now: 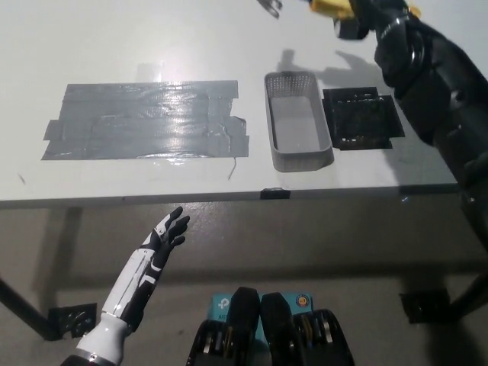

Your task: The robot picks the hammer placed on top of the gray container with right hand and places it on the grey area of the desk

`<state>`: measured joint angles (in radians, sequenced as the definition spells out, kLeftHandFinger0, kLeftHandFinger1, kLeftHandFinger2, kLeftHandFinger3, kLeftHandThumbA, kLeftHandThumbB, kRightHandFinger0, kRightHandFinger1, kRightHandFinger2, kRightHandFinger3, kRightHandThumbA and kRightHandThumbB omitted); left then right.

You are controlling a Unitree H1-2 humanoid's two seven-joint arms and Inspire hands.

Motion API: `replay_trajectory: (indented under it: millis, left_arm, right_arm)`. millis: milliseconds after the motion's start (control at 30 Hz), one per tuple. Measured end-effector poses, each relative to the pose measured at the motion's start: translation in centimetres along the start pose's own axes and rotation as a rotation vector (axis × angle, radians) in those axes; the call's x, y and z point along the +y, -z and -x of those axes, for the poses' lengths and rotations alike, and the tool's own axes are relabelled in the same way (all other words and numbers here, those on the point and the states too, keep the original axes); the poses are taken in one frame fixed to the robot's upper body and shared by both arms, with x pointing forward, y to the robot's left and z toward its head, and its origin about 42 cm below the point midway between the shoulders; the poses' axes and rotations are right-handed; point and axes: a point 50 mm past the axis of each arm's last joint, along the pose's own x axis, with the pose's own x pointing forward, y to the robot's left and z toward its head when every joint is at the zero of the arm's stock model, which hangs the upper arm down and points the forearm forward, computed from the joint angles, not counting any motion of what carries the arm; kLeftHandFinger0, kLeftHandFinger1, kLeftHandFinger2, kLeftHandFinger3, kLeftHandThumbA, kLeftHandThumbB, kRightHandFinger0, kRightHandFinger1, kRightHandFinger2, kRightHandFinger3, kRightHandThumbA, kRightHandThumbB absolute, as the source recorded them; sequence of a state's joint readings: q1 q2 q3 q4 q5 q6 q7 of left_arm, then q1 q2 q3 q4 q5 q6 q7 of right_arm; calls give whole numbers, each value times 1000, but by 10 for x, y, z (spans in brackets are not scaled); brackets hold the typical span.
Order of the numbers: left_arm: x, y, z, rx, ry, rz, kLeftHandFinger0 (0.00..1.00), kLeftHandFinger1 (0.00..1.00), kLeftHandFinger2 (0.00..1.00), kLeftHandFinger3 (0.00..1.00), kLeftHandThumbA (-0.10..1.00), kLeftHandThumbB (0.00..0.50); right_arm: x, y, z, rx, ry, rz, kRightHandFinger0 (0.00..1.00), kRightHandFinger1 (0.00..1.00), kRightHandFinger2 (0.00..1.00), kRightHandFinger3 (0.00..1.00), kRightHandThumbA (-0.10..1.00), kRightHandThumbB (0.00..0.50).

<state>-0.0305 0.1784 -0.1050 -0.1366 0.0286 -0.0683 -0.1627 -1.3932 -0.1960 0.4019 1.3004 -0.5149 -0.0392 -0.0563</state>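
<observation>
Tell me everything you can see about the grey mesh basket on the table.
The grey rectangular mesh basket looks like perforated plastic or metal, with a rolled rim and a solid pale floor. It sits upright and empty on the white table, long side running away from the robot, between the patch of grey tape and a black tape square beside it. Nothing is inside it, and no hand touches it.

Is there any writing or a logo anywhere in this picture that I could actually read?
No text is readable anywhere.
The teal plate at the bottom edge carries a small white mark, perhaps a logo, too blurred to read.
The gray container, the black tape patch, the gray tape patch and the desk show no lettering.
</observation>
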Motion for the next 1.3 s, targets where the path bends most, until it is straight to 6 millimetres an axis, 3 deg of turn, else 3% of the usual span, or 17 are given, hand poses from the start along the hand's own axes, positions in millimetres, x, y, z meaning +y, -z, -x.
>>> replay_trajectory:
  millis: [33,67,100,167,267,333,467,600,833,1100,1167,1233,1267,1300]
  left_arm:
    - [0,0,0,0,0,0,1000,1000,1000,1000,977,110]
    - [0,0,0,1,1,-1,1000,1000,1000,1000,978,111]
    - [0,0,0,1,1,-1,1000,1000,1000,1000,982,117]
    - [-1,0,0,2,2,-1,1000,1000,1000,1000,983,121]
    - [-1,-2,0,-1,3,-3,1000,1000,1000,1000,999,121]
    - [-1,-3,0,-6,4,-4,1000,1000,1000,1000,1000,133]
    - [-2,-5,0,-8,5,-4,1000,1000,1000,1000,997,136]
    - [-2,-4,2,-5,9,0,1000,1000,1000,1000,991,142]
    - [-3,-3,4,-1,14,3,1000,1000,1000,1000,982,158]
    - [-3,-4,2,-4,20,-1,1000,1000,1000,1000,1000,168]
    - [-3,-4,2,-7,22,-4,1000,1000,1000,1000,1000,169]
    - [-3,-5,0,-11,23,-7,1000,1000,1000,1000,1000,169]
    - [-2,-6,-1,-13,23,-9,1000,1000,1000,1000,1000,174]
    - [-2,-6,-1,-14,24,-11,1000,1000,1000,1000,1000,174]
  right_arm:
    - [0,-5,-1,-9,1,-1,10,388,685,709,-100,136]
    - [1,-11,-1,-22,-1,-3,2,378,672,692,-100,136]
    - [3,-13,-2,-29,-4,-3,0,295,552,499,-100,140]
    - [13,-27,-2,-62,-17,-7,0,304,584,517,-100,145]
    - [28,-47,-2,-100,-35,-18,0,361,682,647,-100,136]
    - [39,-62,-1,-123,-50,-28,0,375,712,682,-100,140]
    - [73,-100,5,-171,-103,-48,0,390,735,703,-100,173]
    - [100,-131,13,-214,-156,-50,1,409,762,739,-100,150]
    - [137,-174,28,-272,-229,-38,3,426,762,725,-100,166]
    - [154,-187,36,-276,-265,-36,0,416,748,760,-100,160]
    - [159,-183,38,-263,-273,-39,8,440,797,880,-100,158]
    - [168,-175,40,-242,-287,-42,6,428,772,824,-100,162]
    - [173,-171,42,-232,-293,-45,1,405,738,737,-100,186]
    - [178,-167,44,-223,-301,-47,11,410,751,771,-100,201]
